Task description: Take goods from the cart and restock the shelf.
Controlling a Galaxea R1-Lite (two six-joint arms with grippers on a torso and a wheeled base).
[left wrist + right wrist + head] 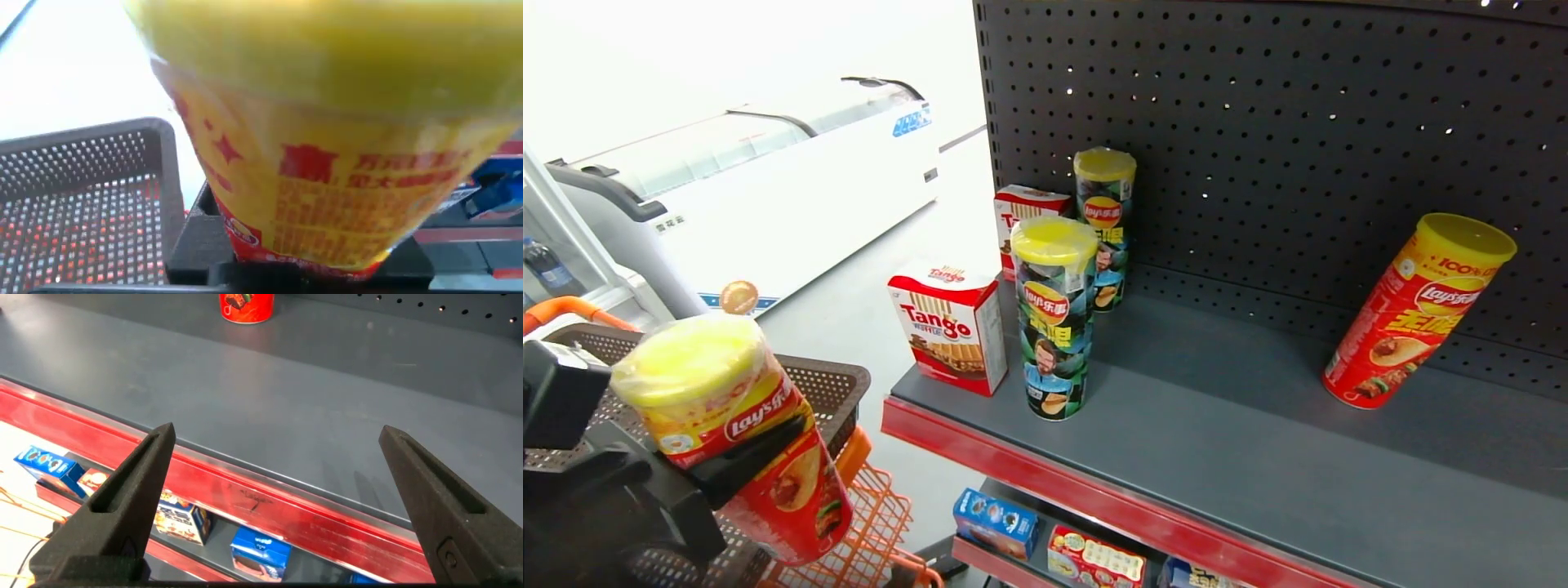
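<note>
Left gripper is clamped round a red chip can with a yellow lid, held tilted above the brown cart basket, left of the shelf. Right gripper has its fingers spread wide with nothing between them, over the shelf's red front edge.

On the grey shelf deck:
- Front blue-green chip can stands upright near the front.
- Second blue-green chip can stands behind it.
- Wafer box stands just beside the front can at the left end.
- Another wafer box stands behind.
- Second red chip can stands well to the right, upright.

Small boxes sit on the lower shelf. White chest freezer stands behind the cart.
</note>
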